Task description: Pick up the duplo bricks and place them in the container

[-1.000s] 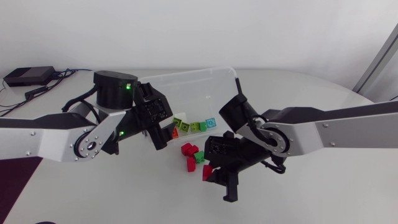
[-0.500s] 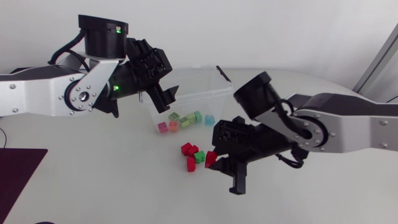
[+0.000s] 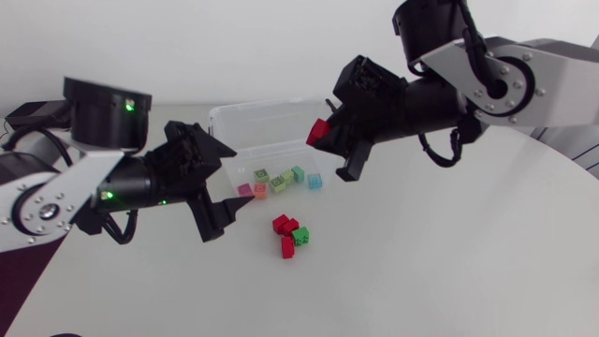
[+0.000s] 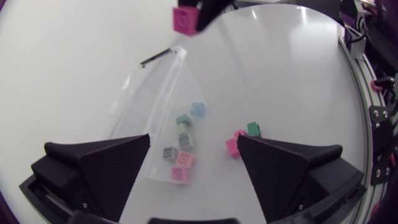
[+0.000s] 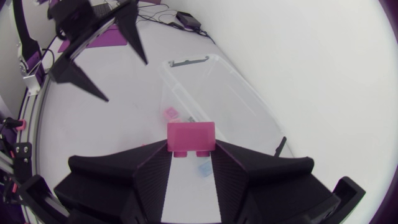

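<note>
My right gripper (image 3: 325, 134) is shut on a red brick (image 3: 319, 131) and holds it in the air above the right end of the clear container (image 3: 267, 120). In the right wrist view the brick (image 5: 191, 138) sits pinched between both fingers, with the container (image 5: 214, 84) below and ahead. Several coloured bricks (image 3: 279, 182) lie inside the container along its near wall. Three red bricks (image 3: 284, 234) and a green brick (image 3: 300, 236) lie on the table in front of it. My left gripper (image 3: 225, 217) is open with nothing in it, left of that pile (image 4: 241, 137).
The white table (image 3: 449, 253) stretches to the front and right of the pile. A dark mat (image 3: 23, 267) lies at the table's left edge. My left arm (image 3: 56, 197) comes in low from the left, and my right arm (image 3: 505, 80) crosses high at the back right.
My right gripper has lifted the red brick from beside the pile up and back over the container. My left arm has moved only a little.
</note>
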Robot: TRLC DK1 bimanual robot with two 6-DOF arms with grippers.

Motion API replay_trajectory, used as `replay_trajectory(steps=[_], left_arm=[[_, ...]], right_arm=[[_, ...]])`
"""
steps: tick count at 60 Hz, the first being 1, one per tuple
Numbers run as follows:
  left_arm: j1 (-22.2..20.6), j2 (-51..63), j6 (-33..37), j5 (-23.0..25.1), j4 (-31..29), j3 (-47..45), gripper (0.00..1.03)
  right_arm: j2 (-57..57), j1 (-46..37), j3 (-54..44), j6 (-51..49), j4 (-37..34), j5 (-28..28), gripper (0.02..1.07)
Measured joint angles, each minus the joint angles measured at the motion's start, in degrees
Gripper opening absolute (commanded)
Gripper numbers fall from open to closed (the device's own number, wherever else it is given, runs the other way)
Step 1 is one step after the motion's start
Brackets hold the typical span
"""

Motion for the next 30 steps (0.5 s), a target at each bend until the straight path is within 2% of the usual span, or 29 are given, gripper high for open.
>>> replay_trajectory(steps=[7,19,27,29,30], left_arm=[[0.52,7.17,0.04,1.46,6.58,-4.28,0.98],[0.57,20.74,-0.31,2.10,16.15,-4.70,0.98],[0.42,28.55,-2.34,2.10,18.45,-3.43,0.98],[0.22,29.73,-3.06,2.08,18.93,-3.02,0.98],[0.09,30.42,-3.30,2.10,19.43,-2.73,0.98]], right_arm=[[6.45,-1.14,6.34,2.08,3.34,0.33,0.14],[16.50,-2.84,14.53,4.42,6.45,0.57,0.15],[20.92,-3.23,16.83,5.88,9.01,2.08,0.34],[21.70,-3.28,17.42,6.10,9.09,2.40,0.40],[22.21,-3.28,17.84,6.12,9.25,2.67,0.48]])
